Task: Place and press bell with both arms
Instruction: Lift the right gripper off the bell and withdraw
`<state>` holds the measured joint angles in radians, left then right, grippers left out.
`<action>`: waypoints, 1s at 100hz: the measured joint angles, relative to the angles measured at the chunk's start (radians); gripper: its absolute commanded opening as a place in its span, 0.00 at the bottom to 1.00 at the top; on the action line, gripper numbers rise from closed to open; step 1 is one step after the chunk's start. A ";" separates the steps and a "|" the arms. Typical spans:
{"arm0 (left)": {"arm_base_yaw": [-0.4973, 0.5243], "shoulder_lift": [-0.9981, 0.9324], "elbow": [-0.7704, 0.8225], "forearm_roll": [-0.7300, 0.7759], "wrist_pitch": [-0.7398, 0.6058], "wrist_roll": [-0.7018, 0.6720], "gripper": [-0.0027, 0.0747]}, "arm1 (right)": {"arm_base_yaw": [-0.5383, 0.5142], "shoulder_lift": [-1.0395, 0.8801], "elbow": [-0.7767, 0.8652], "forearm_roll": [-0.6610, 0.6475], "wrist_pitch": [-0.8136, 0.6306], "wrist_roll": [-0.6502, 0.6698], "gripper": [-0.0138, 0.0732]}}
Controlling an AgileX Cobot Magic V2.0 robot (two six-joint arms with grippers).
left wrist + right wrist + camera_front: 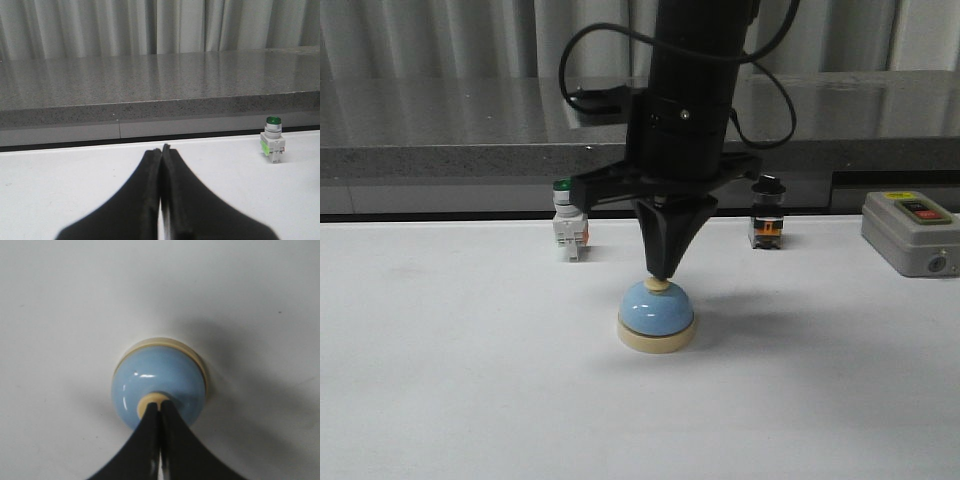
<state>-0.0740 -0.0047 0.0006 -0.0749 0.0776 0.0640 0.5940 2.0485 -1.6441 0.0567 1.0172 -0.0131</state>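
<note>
a lab or test bench rather than a home; a plain white table (440,380) stands before a grey speckled stone-like ledge (440,120) and pale pleated curtains (100,25); industrial control parts sit in a row at the table's back edge: a green-capped pushbutton switch (569,228), a black selector switch (766,222), a grey box with red button (912,232)

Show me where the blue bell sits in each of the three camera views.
Front view: the bell stands at table center, right under the closed right pincer.
Left wrist view: not in it; only the closed left pincer and the green-capped switch.
Right wrist view: center, pincer tip on its cream button.
Shared landmark: the white table.
</note>
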 measured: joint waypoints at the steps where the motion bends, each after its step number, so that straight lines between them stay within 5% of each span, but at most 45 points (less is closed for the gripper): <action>1: 0.000 0.000 0.000 0.000 0.000 0.000 0.01 | -0.002 -0.003 0.000 0.000 0.000 0.000 0.09; 49: 0.000 0.000 0.000 0.000 0.000 0.000 0.01 | -0.235 -0.221 0.034 0.004 0.080 0.005 0.09; 100: 0.000 0.000 0.000 0.000 0.000 0.000 0.01 | -0.539 -0.491 0.380 0.005 -0.008 0.035 0.09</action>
<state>-0.0740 -0.0047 0.0006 -0.0749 0.0776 0.0640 0.0547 1.5575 -1.2642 0.0617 1.0093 0.0214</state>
